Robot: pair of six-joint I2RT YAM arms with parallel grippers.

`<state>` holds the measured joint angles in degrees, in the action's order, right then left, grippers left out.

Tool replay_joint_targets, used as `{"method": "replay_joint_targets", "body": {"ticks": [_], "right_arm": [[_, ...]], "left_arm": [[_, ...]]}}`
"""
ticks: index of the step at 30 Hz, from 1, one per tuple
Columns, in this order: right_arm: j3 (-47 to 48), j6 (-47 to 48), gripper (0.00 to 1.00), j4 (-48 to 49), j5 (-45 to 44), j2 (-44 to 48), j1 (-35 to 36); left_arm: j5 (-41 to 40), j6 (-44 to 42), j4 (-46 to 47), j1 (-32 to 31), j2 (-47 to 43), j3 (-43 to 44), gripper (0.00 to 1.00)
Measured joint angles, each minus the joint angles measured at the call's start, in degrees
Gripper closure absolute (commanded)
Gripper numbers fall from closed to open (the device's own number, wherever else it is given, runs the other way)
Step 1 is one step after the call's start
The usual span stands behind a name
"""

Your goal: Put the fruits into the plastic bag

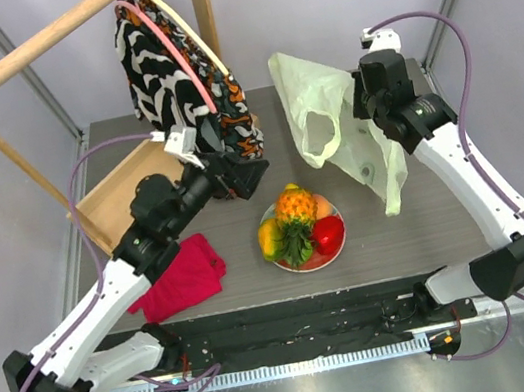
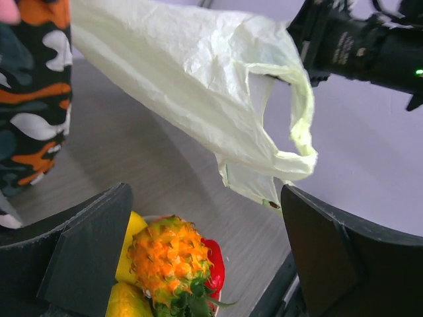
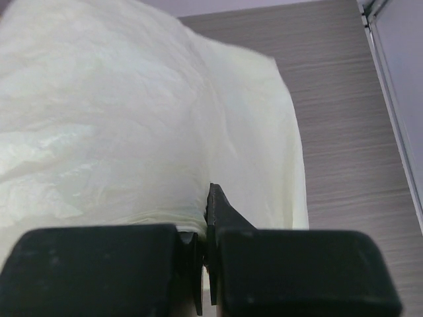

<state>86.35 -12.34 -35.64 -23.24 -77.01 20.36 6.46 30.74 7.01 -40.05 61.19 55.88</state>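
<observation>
Item one: thin, translucent pale yellow-green plastic bag (image 1: 329, 113) (image 2: 198, 86) (image 3: 132, 119), crinkly, with loop handles, at the far right of the grey wood-grain tabletop (image 1: 430, 227). It is held up in the air by the right hand (image 1: 364, 105) (image 3: 206, 218), whose two black fingers are pinched together on a fold of the film. One handle loop hangs open toward the middle of the tabletop, and the bag's lower end droops to the right of the plate; whether that end touches the surface cannot be told. Item two: small toy fruits, all lying together on a round red plate (image 1: 300, 264) at the centre front, none in the bag. They are an orange pineapple (image 1: 294, 205) (image 2: 168, 254) with a green crown pointing toward the near edge, a yellow mango (image 1: 270, 238) on its left, a peach (image 1: 324, 207) at the far right, and a glossy red pepper (image 1: 328, 235) at the near right. Item three: left hand (image 1: 243, 174) (image 2: 205, 221), fingers spread wide and gripping nothing, poised above and to the left of the plate, with the pineapple showing between its fingers in the wrist view. Other holdings: a folded red cloth (image 1: 183, 279) flat on the tabletop left of the plate; a black, white and orange patterned garment (image 1: 175, 79) hanging from a light wooden rack (image 1: 33, 48) at the far left; a shallow wooden tray (image 1: 115, 196) at the rack's foot.
</observation>
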Motion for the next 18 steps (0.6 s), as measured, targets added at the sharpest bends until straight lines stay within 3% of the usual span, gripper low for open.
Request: {"method": "replay_joint_targets", "body": {"ticks": [6,18], "right_arm": [[5.7,-1.0,0.99,-6.4,1.9,-2.7,-0.3],[10.5,-7.6,0.99,-8.6,9.1,-1.7,-0.5]], "left_arm": [[2.2,-1.0,6.8,-0.2,-7.3,-9.0,0.0],[-1.1,-3.4,10.6,-12.7,4.9,-10.9,0.0]]}}
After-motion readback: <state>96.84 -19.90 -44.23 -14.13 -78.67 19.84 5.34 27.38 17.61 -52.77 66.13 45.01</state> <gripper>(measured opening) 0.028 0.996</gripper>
